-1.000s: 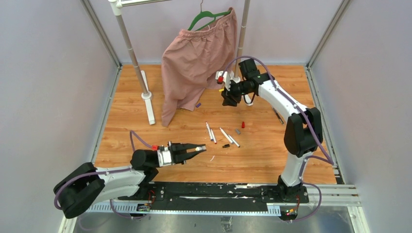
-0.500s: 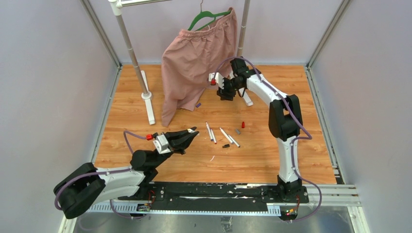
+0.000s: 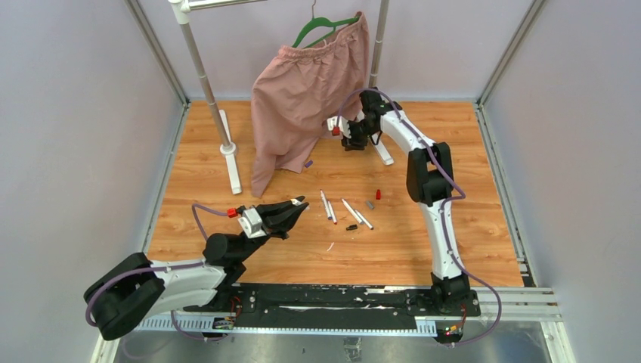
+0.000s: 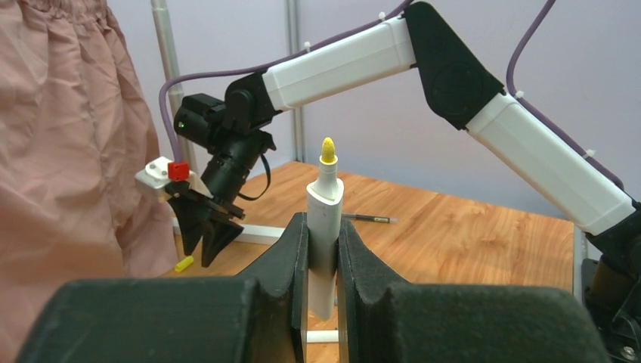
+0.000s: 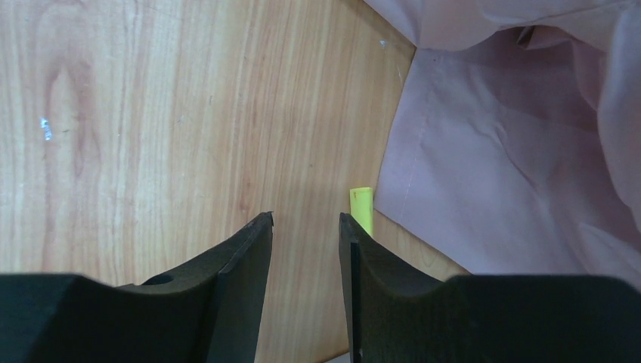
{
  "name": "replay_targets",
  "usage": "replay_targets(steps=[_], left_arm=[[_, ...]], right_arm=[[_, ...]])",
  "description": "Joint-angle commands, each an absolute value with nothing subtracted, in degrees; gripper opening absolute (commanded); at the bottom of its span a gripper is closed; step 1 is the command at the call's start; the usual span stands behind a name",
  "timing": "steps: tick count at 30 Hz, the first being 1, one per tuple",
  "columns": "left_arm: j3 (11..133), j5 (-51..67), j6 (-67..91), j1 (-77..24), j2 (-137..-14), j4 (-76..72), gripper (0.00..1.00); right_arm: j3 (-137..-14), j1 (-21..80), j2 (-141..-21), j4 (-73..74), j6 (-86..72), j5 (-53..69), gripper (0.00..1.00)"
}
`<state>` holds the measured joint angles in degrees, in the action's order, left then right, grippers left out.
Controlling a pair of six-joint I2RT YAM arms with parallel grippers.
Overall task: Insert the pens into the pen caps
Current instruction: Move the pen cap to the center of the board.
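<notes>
My left gripper [image 4: 323, 236] [image 3: 296, 206] is shut on a white pen [image 4: 325, 215] held upright, its yellow tip [image 4: 328, 150] bare. My right gripper [image 5: 305, 218] [image 3: 349, 143] hangs open, fingers pointing down at the wood near the back, with nothing between them. A yellow pen cap [image 5: 362, 206] [image 4: 184, 263] lies just outside its right finger, against the edge of the pink cloth. Several white pens [image 3: 327, 206] [image 3: 356, 213] lie mid-table with a red cap [image 3: 378, 194], a grey cap [image 3: 370, 204] and a black cap [image 3: 351, 226]. A purple cap [image 3: 308, 163] lies near the cloth hem.
Pink shorts [image 3: 302, 91] hang from a green hanger [image 3: 321, 29] on a white rack whose feet [image 3: 230, 155] rest on the table. The cloth [image 5: 514, 151] hangs right beside the right gripper. A dark pen [image 4: 370, 218] lies farther back. Grey walls enclose the table.
The right arm has reached farther back and left, bringing its gripper down beside the shorts, jaws slightly narrower. The left gripper tilted up with its pen early on, then held still.
</notes>
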<state>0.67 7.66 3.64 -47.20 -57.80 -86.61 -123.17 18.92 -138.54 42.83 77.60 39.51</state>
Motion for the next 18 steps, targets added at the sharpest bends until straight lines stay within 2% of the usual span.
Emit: replay_targets(steps=[1, 18], left_arm=[[-2.56, 6.80, 3.96, -46.85, -58.25, -88.54, 0.00], [-2.18, 7.37, 3.96, -46.85, -59.10, -88.51, 0.00]], right_arm=[[-126.79, 18.72, -141.08, 42.55, 74.51, 39.57, 0.42], [-128.69, 18.54, -145.72, 36.70, 68.48, 34.40, 0.42]])
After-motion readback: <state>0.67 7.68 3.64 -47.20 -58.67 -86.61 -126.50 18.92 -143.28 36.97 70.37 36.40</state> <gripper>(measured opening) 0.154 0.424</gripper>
